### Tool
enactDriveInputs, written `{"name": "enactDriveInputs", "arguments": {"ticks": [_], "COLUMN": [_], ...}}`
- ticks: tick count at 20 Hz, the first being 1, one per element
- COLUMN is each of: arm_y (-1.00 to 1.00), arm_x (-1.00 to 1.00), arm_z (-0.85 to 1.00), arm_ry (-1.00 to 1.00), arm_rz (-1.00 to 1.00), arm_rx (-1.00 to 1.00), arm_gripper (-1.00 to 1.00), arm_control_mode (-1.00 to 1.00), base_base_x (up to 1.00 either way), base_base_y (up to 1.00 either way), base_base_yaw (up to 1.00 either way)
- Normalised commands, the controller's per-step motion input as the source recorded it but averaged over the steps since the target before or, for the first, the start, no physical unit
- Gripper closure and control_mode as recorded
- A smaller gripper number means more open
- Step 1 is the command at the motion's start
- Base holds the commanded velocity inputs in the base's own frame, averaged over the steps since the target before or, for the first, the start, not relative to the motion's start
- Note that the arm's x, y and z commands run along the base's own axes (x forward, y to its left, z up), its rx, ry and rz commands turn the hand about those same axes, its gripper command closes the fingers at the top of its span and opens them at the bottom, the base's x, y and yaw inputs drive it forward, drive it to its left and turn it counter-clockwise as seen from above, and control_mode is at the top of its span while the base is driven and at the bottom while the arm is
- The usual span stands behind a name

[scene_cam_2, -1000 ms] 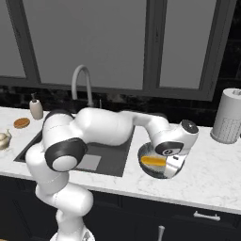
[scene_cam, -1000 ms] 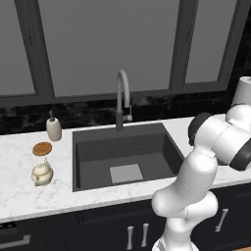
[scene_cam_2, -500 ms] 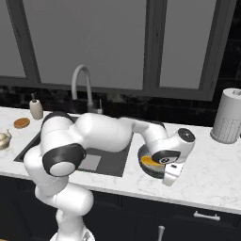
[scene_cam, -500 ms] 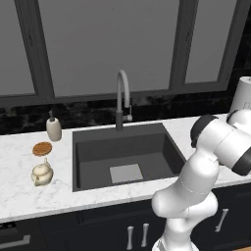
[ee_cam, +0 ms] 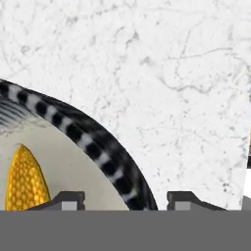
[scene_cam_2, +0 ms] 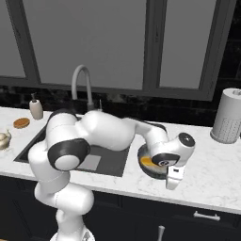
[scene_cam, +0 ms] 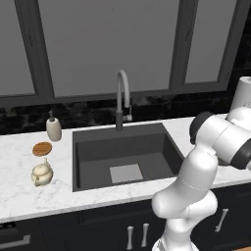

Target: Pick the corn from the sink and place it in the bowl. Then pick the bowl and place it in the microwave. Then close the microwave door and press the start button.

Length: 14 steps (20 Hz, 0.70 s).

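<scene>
The bowl stands on the counter right of the sink, with the corn lying inside it. In the hand view the yellow corn rests on the bowl's pale inside, and the bowl's dark striped rim curves down between the fingers. My gripper straddles that rim, one fingertip inside and one outside, with small gaps on both sides. From the right base view, the gripper points down at the bowl's front right edge. The microwave and its door are out of view.
A curved faucet rises behind the sink. To the left stand a soap dispenser, a brown disc and a cream teapot. A paper towel roll stands at the far right. Bare marble lies around the bowl.
The hand has sunk and shifted to the bowl's front right rim. Its jaws have narrowed around the rim. The corn and bowl have not moved.
</scene>
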Motion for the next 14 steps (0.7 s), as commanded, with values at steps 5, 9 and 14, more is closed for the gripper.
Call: {"name": "enactDriveInputs", "arguments": {"ticks": [5,9,14], "arm_y": [0.12,0.31,0.42], "arm_x": [-0.14,-0.49,-0.44], "arm_z": [0.07,0.66,0.99], "arm_ry": [-0.09,-0.12,-0.11], "arm_rz": [0.08,0.07,0.06], "arm_rx": [0.0,0.0,-0.02], "arm_gripper": [1.0,1.0,1.0], "arm_control_mode": [-1.0,-1.0,-1.0], "base_base_x": [0.0,0.0,0.0], "base_base_y": [0.0,0.0,0.0], "base_base_yaw": [0.0,0.0,0.0]}}
